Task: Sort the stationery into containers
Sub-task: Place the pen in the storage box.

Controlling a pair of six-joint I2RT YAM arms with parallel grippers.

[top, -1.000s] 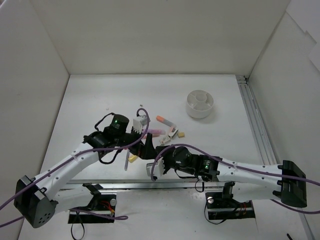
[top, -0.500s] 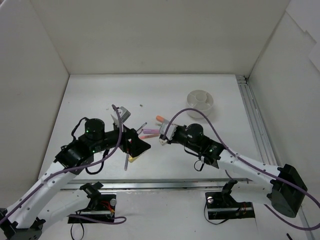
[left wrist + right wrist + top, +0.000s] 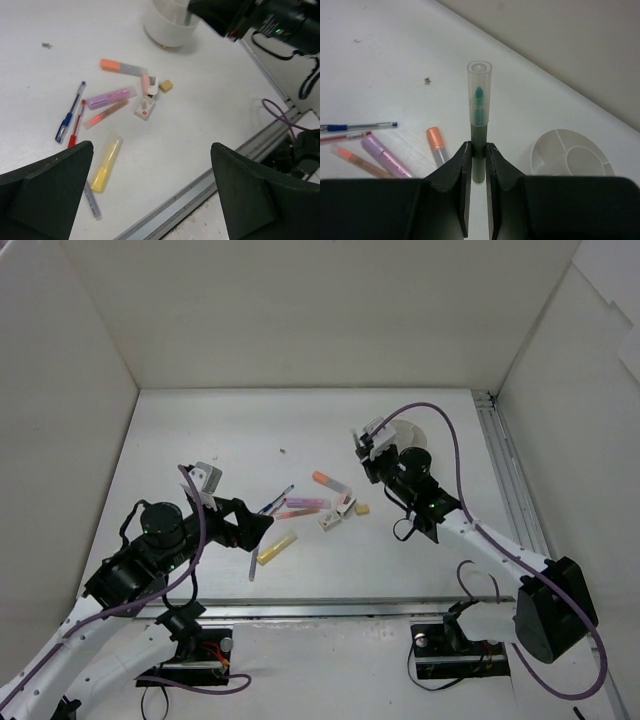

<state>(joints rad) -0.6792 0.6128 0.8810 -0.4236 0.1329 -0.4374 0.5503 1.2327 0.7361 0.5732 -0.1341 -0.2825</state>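
The right gripper is clamped on a green-tipped marker with a clear cap, holding it above the table near the round white dish. The left gripper hangs with its jaws wide apart over the other stationery, which lies scattered on the table, well apart from the dish.

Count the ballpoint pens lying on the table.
3: a blue pen and a red pen side by side left of the pile, and a grey pen beside the yellow marker. Others may be hidden.
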